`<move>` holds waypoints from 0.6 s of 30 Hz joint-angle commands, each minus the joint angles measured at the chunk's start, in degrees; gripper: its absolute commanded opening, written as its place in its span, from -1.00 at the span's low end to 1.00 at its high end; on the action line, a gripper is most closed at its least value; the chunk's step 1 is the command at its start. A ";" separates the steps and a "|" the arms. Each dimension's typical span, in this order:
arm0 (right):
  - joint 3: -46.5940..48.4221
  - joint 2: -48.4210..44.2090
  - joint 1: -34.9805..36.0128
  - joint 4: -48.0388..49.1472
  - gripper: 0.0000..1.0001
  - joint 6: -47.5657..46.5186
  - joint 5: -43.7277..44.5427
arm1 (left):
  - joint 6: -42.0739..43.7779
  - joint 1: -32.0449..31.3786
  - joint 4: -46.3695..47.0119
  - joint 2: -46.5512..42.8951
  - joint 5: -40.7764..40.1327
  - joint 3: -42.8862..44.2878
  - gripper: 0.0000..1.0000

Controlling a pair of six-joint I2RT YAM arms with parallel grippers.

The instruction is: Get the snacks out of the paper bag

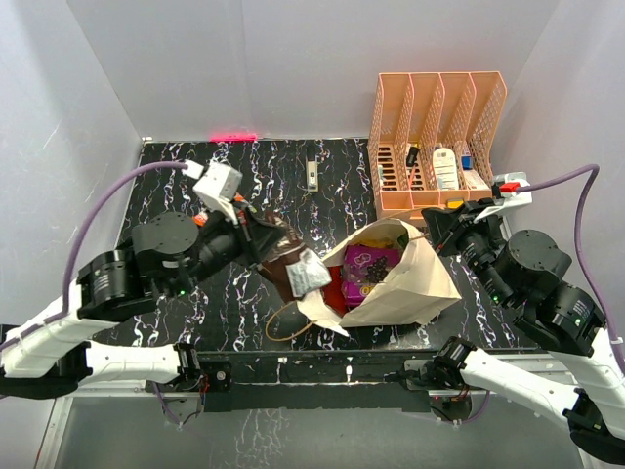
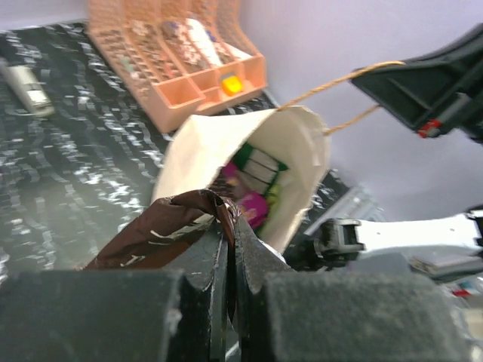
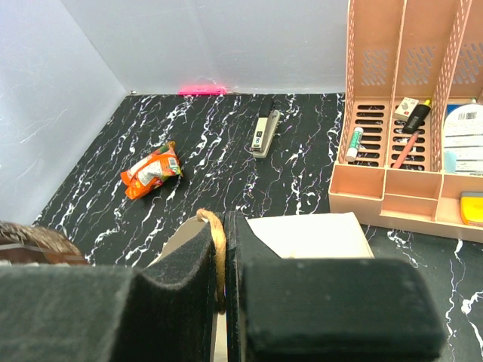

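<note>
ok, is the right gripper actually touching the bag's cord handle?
Touching. The right wrist view shows the cord handle pinched between the shut fingers of the right gripper, with no gap on either side.

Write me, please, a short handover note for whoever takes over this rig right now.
Left gripper: shut on the dark brown packet, just outside the mouth of the paper bag.
Right gripper: shut on the bag's cord handle.
Done: the orange packet lies on the table, apart from the bag.
Left: set the brown packet down, then take out the purple packet and green packet inside.
</note>
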 commanded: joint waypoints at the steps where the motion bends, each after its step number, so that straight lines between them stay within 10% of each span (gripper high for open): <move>1: 0.53 -0.42 -0.15 4.69 -0.84 -1.22 1.81 | 5.12 0.23 -5.59 -4.08 -12.64 2.71 -1.00; 9: -0.17 -0.94 -0.13 4.70 -0.84 -1.19 1.52 | 13.79 0.25 -11.98 2.47 -33.00 7.12 -1.00; 18: 0.25 -0.94 -0.13 4.70 -0.84 -1.01 1.06 | 24.30 4.39 2.33 6.86 -38.52 4.30 -1.00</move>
